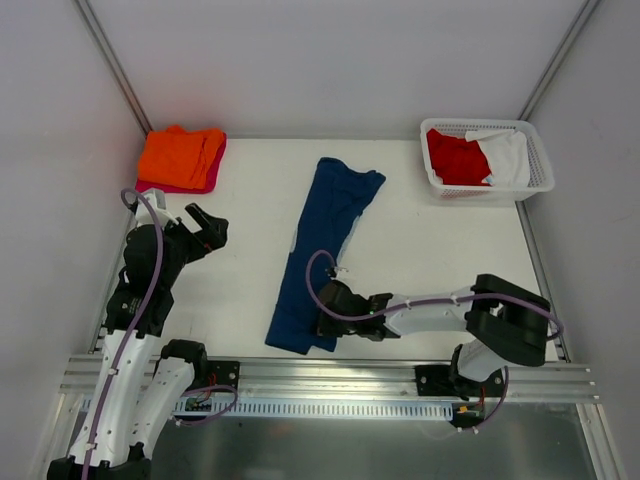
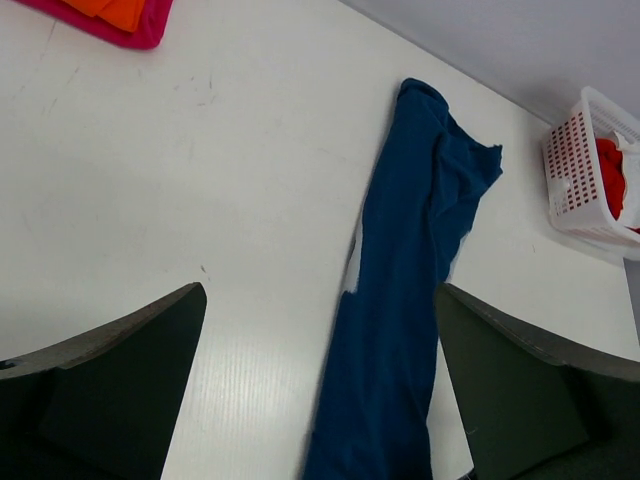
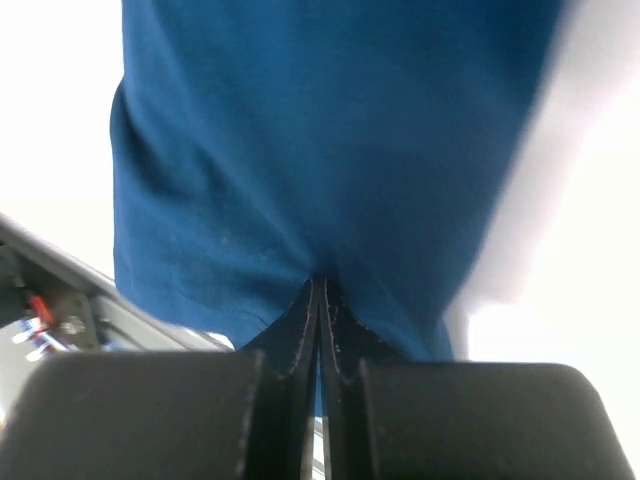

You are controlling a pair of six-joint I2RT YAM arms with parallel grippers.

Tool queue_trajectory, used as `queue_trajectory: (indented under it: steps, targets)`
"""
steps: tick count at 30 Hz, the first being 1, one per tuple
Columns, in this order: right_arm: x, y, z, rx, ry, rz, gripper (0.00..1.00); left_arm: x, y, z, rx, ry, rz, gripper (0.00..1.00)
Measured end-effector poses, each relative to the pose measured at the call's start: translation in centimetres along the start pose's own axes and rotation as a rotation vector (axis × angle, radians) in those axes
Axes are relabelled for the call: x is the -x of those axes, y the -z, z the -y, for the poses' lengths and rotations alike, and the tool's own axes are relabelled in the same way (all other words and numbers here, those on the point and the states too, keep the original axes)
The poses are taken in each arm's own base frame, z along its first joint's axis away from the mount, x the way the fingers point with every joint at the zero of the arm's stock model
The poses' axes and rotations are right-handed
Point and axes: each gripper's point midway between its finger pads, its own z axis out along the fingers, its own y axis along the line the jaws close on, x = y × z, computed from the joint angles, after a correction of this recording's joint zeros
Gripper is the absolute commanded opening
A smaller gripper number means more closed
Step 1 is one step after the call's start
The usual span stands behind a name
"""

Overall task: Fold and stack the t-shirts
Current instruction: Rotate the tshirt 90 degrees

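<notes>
Navy blue t-shirt (image 1: 322, 240) lies as a long narrowed strip on the white table (image 1: 430, 250) in the top view, its near end pinched by the right gripper (image 1: 327, 322), with the left gripper (image 1: 207, 228) off to its left. An orange t-shirt (image 1: 178, 155) tops a magenta-pink t-shirt (image 1: 216, 165) far left, and a red t-shirt (image 1: 455, 158) and a white t-shirt (image 1: 508, 155) lie in the lattice basket (image 1: 485, 125) far right. The left wrist view shows wide-spread fingers (image 2: 120, 390) holding nothing above the table, and the right wrist view shows fingers (image 3: 300, 330) pressed together on the navy cloth's edge.

Looks like a robot lab test cell: bare white table (image 1: 430, 260) boxed in by plain pale panels (image 1: 330, 60), aluminium extrusion rail (image 1: 330, 372) and slotted cable duct (image 1: 330, 408) along the near edge.
</notes>
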Motion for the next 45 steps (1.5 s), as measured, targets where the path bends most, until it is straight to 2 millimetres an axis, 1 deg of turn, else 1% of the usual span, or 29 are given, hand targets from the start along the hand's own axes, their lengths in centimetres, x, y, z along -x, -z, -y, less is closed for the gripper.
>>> queue_trajectory:
  steps: [4,7,13,14,15,16,17,18,19,21,23,25,27,30,32,35,37,39,41,42,43,45]
  targets:
    - [-0.1,2.5,3.6,-0.074,-0.038,0.051,0.00,-1.2,-0.4,0.0,-0.013,0.011,-0.036,0.99]
    - [0.2,3.9,6.3,-0.127,-0.062,0.096,0.01,-2.2,-0.8,-0.1,-0.023,0.023,-0.063,0.99]
    - [1.3,5.3,9.2,-0.166,-0.126,0.161,0.01,-4.1,-1.4,-0.7,-0.022,0.031,-0.115,0.99]
    - [1.5,5.5,9.5,-0.175,-0.127,0.169,0.03,-4.2,-1.4,-0.7,-0.021,0.031,-0.118,0.99]
    - [1.5,5.6,9.7,-0.184,-0.126,0.173,0.29,-4.2,-1.4,-0.7,-0.021,0.032,-0.117,0.99]
    - [1.6,5.8,10.0,-0.198,-0.128,0.176,0.47,-4.1,-1.4,-0.7,-0.023,0.031,-0.115,0.99]
    - [1.9,6.0,9.7,-0.199,-0.126,0.185,0.60,-4.1,-1.4,-0.6,-0.024,0.031,-0.113,0.99]
    - [2.1,6.3,9.5,-0.209,-0.112,0.190,0.83,-4.0,-1.4,-0.6,-0.025,0.032,-0.112,0.99]
    - [2.3,6.6,9.3,-0.220,-0.105,0.194,0.90,-4.0,-1.4,-0.6,-0.026,0.032,-0.110,0.99]
    - [2.5,7.4,9.3,-0.260,-0.055,0.197,0.99,-3.9,-1.5,-0.5,-0.029,0.032,-0.106,0.99]
    - [2.2,8.5,9.9,-0.331,0.008,0.185,0.99,-3.8,-1.5,-0.5,-0.031,0.032,-0.103,0.99]
    - [2.6,10.0,9.4,-0.376,0.063,0.192,0.99,-3.8,-1.5,-0.4,-0.032,0.033,-0.102,0.99]
    - [3.8,11.7,7.6,-0.375,0.100,0.219,1.00,-3.8,-1.5,-0.4,-0.033,0.034,-0.101,0.99]
    - [6.1,14.2,4.6,-0.326,0.114,0.284,0.99,-3.8,-1.4,-0.2,-0.044,0.035,-0.106,0.99]
    - [7.3,15.7,3.5,-0.301,0.120,0.318,0.99,-3.9,-1.4,0.1,-0.059,0.036,-0.112,0.99]
    - [8.6,17.7,2.9,-0.301,0.141,0.356,0.99,-4.3,-1.2,0.8,-0.097,0.035,-0.137,0.99]
    - [9.3,18.7,3.4,-0.338,0.168,0.377,1.00,-4.8,-1.2,1.7,-0.137,0.032,-0.169,0.99]
    - [10.1,19.5,4.2,-0.384,0.185,0.389,0.99,-6.2,-1.6,2.5,-0.170,0.025,-0.230,0.99]
    - [11.3,20.2,5.5,-0.441,0.182,0.411,0.99,-8.5,-2.2,3.2,-0.190,0.020,-0.316,0.99]
    - [11.9,20.6,6.2,-0.465,0.177,0.421,1.00,-10.6,-2.7,3.1,-0.185,0.018,-0.382,0.99]
    - [12.4,20.9,6.8,-0.484,0.171,0.428,1.00,-11.8,-2.7,3.3,-0.191,0.009,-0.420,0.99]
    - [13.6,21.8,8.1,-0.506,0.143,0.447,1.00,-15.9,-2.7,3.4,-0.180,-0.018,-0.554,0.99]
